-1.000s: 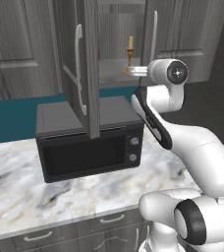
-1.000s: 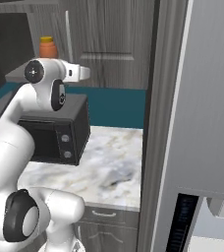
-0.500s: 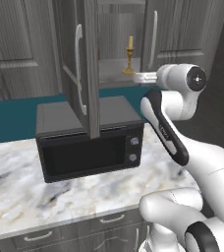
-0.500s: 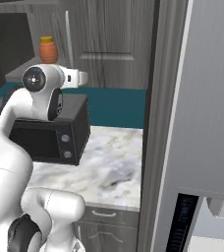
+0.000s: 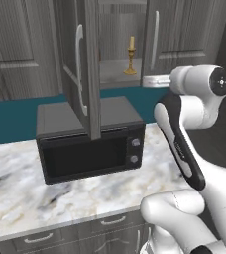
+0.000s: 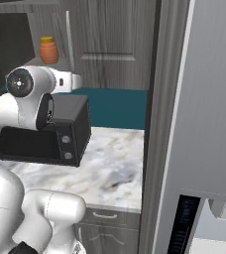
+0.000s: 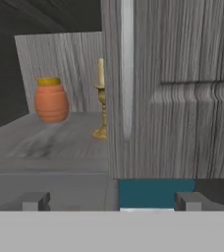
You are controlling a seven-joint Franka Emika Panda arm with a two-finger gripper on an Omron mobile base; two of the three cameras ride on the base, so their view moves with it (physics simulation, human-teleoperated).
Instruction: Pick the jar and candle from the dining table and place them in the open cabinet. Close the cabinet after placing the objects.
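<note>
Candle [image 7: 102,101] is standing upright on the cabinet [image 7: 60,142] shelf beside an orange pot [image 7: 50,100]; gripper [image 7: 113,201] is hovering outside with jaws spread, gripping nothing. Door [image 5: 87,69] is hanging open over the microwave [image 5: 90,144]. It should swing easily: I'd be pushing its free edge or hooking the handle [image 5: 78,69].

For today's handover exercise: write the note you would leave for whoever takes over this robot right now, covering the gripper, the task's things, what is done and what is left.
Gripper: open, empty, facing the cabinet shelf.
Candle: upright on that shelf, beside a small orange jar.
Cabinet door: open, above the black microwave.
Done: candle and jar placed.
Left: close the door.
</note>
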